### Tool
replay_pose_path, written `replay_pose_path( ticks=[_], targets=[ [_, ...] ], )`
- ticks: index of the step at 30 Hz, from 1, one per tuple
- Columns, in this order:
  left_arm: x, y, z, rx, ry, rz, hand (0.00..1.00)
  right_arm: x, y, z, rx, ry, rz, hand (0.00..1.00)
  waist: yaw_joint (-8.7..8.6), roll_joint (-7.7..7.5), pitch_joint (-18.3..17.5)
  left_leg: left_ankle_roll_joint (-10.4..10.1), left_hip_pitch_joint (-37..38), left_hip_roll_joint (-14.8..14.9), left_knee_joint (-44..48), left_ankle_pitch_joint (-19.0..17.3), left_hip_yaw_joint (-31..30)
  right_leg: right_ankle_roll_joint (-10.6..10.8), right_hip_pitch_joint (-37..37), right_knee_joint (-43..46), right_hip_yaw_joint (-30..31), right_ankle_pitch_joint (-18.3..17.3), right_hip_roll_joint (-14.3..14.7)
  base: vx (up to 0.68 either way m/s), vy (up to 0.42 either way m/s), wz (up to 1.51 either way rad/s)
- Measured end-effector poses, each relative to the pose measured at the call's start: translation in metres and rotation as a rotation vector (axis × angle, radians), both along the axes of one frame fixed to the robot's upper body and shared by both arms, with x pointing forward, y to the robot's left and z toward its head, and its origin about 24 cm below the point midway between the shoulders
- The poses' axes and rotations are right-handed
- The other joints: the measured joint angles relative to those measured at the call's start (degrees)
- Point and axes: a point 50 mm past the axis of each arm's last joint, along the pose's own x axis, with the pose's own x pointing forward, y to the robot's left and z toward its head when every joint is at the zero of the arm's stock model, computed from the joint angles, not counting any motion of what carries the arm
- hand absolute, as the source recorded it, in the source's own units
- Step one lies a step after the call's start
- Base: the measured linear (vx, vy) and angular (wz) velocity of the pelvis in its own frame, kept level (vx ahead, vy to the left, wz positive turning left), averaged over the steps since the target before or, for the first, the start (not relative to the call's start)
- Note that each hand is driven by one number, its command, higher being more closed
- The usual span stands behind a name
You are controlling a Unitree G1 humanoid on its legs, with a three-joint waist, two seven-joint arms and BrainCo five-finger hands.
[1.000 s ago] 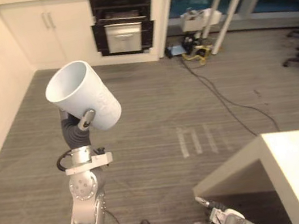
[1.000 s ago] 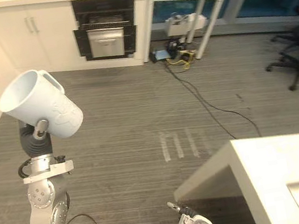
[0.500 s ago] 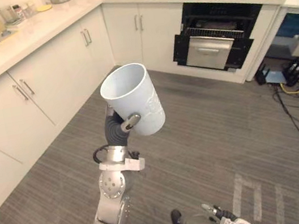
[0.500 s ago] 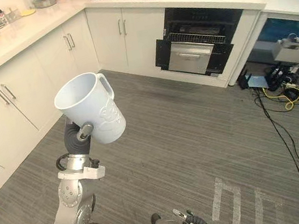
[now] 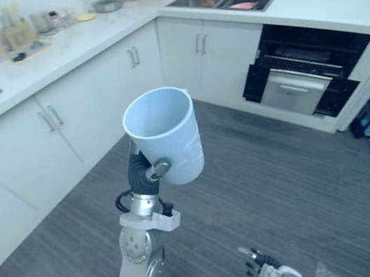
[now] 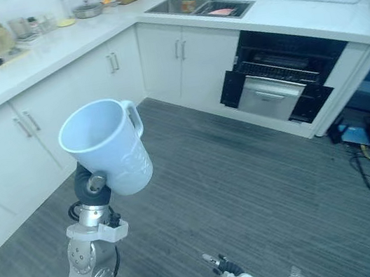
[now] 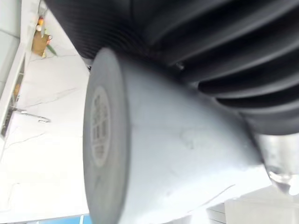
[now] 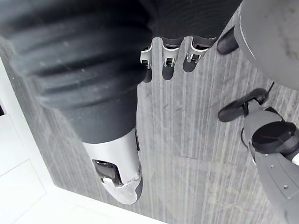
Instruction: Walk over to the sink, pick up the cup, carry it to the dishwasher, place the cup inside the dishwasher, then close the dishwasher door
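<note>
Holding cup (image 5: 163, 136) aloft, left hand (image 5: 141, 176) fingers (image 5: 159, 167) wrapped round lower side.

You are in a kitchen: a steel sink (image 6: 204, 7) is set into a white L-shaped counter (image 6: 49, 51), with white cabinets (image 6: 180, 65) under the sink, a black dishwasher (image 6: 282, 83) built in just beside it, and a pot (image 6: 87, 10) near it.

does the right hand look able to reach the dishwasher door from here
Probably not yet. The right hand hangs low beside the robot, while the open dishwasher stands across a stretch of floor. Nothing seems to stand between them; it looks too far without walking closer. The left hand holds the cup.
</note>
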Motion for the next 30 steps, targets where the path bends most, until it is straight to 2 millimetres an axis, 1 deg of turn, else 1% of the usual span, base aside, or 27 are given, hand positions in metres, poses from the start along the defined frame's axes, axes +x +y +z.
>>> replay_pose_path(
  ticks=[1,2,3,4,5,11,13,15,16,18,19,20,21,22,23,24,25,26,27,28,29,30],
  targets=[
    [0.000,0.001,0.000,-0.002,0.001,-0.002,1.00,-0.002,0.008,-0.002,0.023,0.009,-0.005,0.00,-0.02,-1.31,-0.5,0.5,-0.2,-0.4,1.0,-0.6,1.3,0.4,-0.1,-0.5,1.8,0.1,-0.8,0.46,0.213,-0.25],
    [0.000,0.002,-0.001,0.003,0.003,-0.003,1.00,-0.004,0.012,-0.003,0.034,0.019,-0.007,0.00,-0.19,-1.79,-0.8,0.6,-0.2,-0.6,1.0,-0.7,1.5,0.8,-0.1,-0.7,2.6,0.5,-1.1,0.39,0.197,-0.19],
    [-0.001,0.000,-0.001,0.014,0.000,-0.017,1.00,0.000,0.015,-0.003,0.042,0.012,-0.005,0.00,-0.84,-1.93,-0.9,1.1,0.2,-0.9,0.9,-0.9,1.8,1.0,0.1,-0.6,3.3,1.1,-1.6,0.22,0.119,-0.12],
    [-0.002,-0.005,-0.001,0.022,-0.003,-0.045,1.00,0.003,0.018,-0.003,0.045,0.007,-0.005,0.00,-1.03,-1.89,-0.8,1.7,1.3,-1.0,0.6,-1.3,2.5,1.2,0.5,0.0,3.9,1.3,-1.8,0.16,0.094,-0.06],
    [-0.002,-0.037,-0.014,0.147,0.018,-0.236,1.00,-0.006,-0.001,-0.013,-0.014,0.088,0.012,0.00,-3.79,-1.56,-2.0,0.5,6.9,-3.8,-18.1,9.0,2.7,1.8,-3.6,0.4,5.1,0.6,-2.6,0.07,0.021,-0.05],
    [-0.001,-0.036,-0.013,0.147,0.013,-0.234,1.00,-0.007,-0.002,-0.013,-0.015,0.091,0.012,0.00,-3.87,-1.41,-1.8,0.6,7.1,-3.7,-18.2,9.0,3.0,1.7,-3.4,-0.1,4.9,0.8,-2.6,0.00,-0.042,-0.02],
    [0.001,-0.034,-0.013,0.145,0.015,-0.221,1.00,-0.007,-0.003,-0.013,-0.016,0.097,0.024,0.00,-3.86,-1.12,-1.6,0.6,7.2,-3.4,-18.3,9.0,3.3,1.6,-2.9,-1.4,4.4,1.4,-2.7,-0.01,-0.035,-0.06],
    [0.003,-0.027,-0.015,0.134,0.031,-0.177,1.00,-0.008,-0.005,-0.013,-0.015,0.107,0.044,0.00,-3.54,-0.81,-1.4,0.4,8.1,-3.2,-19.4,9.3,4.0,1.6,-2.7,-2.2,1.5,1.5,-3.7,-0.03,-0.032,-0.17],
    [0.005,-0.020,-0.017,0.128,0.049,-0.137,1.00,-0.009,-0.004,-0.014,-0.011,0.112,0.062,0.00,-3.38,-0.68,-1.3,0.4,8.8,-3.2,-20.3,9.3,4.3,1.9,-2.5,-2.6,-1.9,1.8,-4.8,-0.03,-0.021,-0.14],
    [0.007,-0.007,-0.022,0.116,0.084,-0.065,1.00,-0.009,-0.005,-0.013,-0.026,0.108,0.099,0.00,-3.65,-0.52,-1.3,0.3,9.6,-3.2,-21.3,9.4,4.2,2.5,-1.7,-3.3,-6.6,2.1,-6.0,0.01,-0.039,0.11],
    [0.008,-0.001,-0.024,0.111,0.098,-0.034,1.00,-0.009,-0.006,-0.013,-0.030,0.107,0.108,0.00,-3.54,-0.41,-1.2,0.3,10.0,-3.5,-21.9,9.6,4.1,2.8,-1.2,-3.3,-9.7,1.7,-6.8,0.04,-0.044,0.34],
    [0.008,0.002,-0.025,0.107,0.106,-0.021,1.00,-0.009,-0.008,-0.013,-0.034,0.109,0.115,0.00,-3.54,-0.58,-1.2,0.3,9.9,-3.7,-21.9,9.6,4.2,2.9,-1.2,-3.0,-10.9,1.3,-7.3,0.06,-0.023,0.53],
    [0.009,0.006,-0.027,0.100,0.116,0.002,1.00,-0.007,-0.011,-0.013,-0.049,0.104,0.139,0.00,-3.43,-0.73,-1.0,0.5,9.6,-4.4,-21.5,9.5,4.5,3.3,-1.2,-1.7,-13.6,-0.1,-8.5,0.10,0.005,0.67],
    [0.009,0.009,-0.027,0.100,0.120,0.017,1.00,-0.008,-0.014,-0.012,-0.056,0.105,0.143,0.00,-3.43,-0.93,-0.9,1.0,9.1,-5.1,-19.7,8.4,4.7,3.5,-1.2,0.0,-15.5,-1.9,-9.8,0.17,0.028,0.99],
    [0.009,0.011,-0.028,0.099,0.120,0.023,1.00,-0.013,-0.018,-0.014,-0.060,0.124,0.133,0.00,-3.35,-1.58,-1.0,0.8,8.3,-6.5,-15.6,5.6,4.7,4.3,-0.4,2.0,-18.1,-3.8,-11.9,0.13,0.030,0.90],
    [0.008,0.011,-0.027,0.086,0.120,0.024,1.00,-0.020,-0.021,-0.016,-0.062,0.147,0.126,0.00,-3.44,-1.60,-1.1,0.7,8.4,-6.8,-13.7,3.6,4.2,4.9,0.1,4.3,-19.2,-4.3,-12.4,0.21,0.009,0.75],
    [0.010,0.014,-0.028,0.057,0.129,0.043,1.00,-0.011,-0.028,-0.013,-0.086,0.131,0.108,0.00,-2.92,-0.72,-0.2,2.1,8.9,-6.9,-12.3,1.6,3.4,3.6,-5.0,18.4,-23.5,-4.5,-14.3,0.14,0.019,0.33],
    [0.011,0.017,-0.030,0.048,0.138,0.057,1.00,-0.004,-0.036,-0.009,-0.106,0.105,0.102,0.00,-2.90,-0.10,0.4,2.4,10.1,-6.5,-12.1,0.7,3.1,-1.4,-10.6,31.1,-25.8,-1.2,-16.3,0.22,0.071,0.22],
    [0.011,0.018,-0.030,0.045,0.143,0.066,1.00,0.000,-0.042,-0.006,-0.119,0.084,0.094,0.00,-3.25,0.26,0.7,2.8,11.7,-6.1,-12.4,0.1,2.5,-4.4,-14.5,40.4,-25.9,3.0,-17.7,0.14,0.089,0.15],
    [0.012,0.021,-0.030,0.054,0.141,0.078,1.00,0.002,-0.043,-0.005,-0.122,0.069,0.091,0.00,-3.65,0.42,1.3,2.8,13.2,-5.5,-12.2,-0.9,2.1,-3.6,-17.3,45.9,-25.0,3.0,-17.6,0.28,0.071,0.18],
    [0.014,0.025,-0.031,0.050,0.145,0.112,1.00,0.004,-0.041,-0.005,-0.119,0.053,0.102,0.00,-4.14,-0.17,1.5,2.3,14.8,-4.5,-12.3,-2.0,1.6,-1.7,-19.7,46.7,-24.9,0.0,-16.1,0.32,0.008,0.20],
    [0.018,0.030,-0.033,0.047,0.156,0.150,1.00,0.005,-0.036,-0.005,-0.099,0.030,0.104,0.00,-4.88,-0.40,1.7,1.6,16.2,-3.2,-12.3,-3.3,1.0,0.5,-21.3,39.0,-24.7,-2.0,-12.9,0.27,-0.002,0.14]
  ],
)
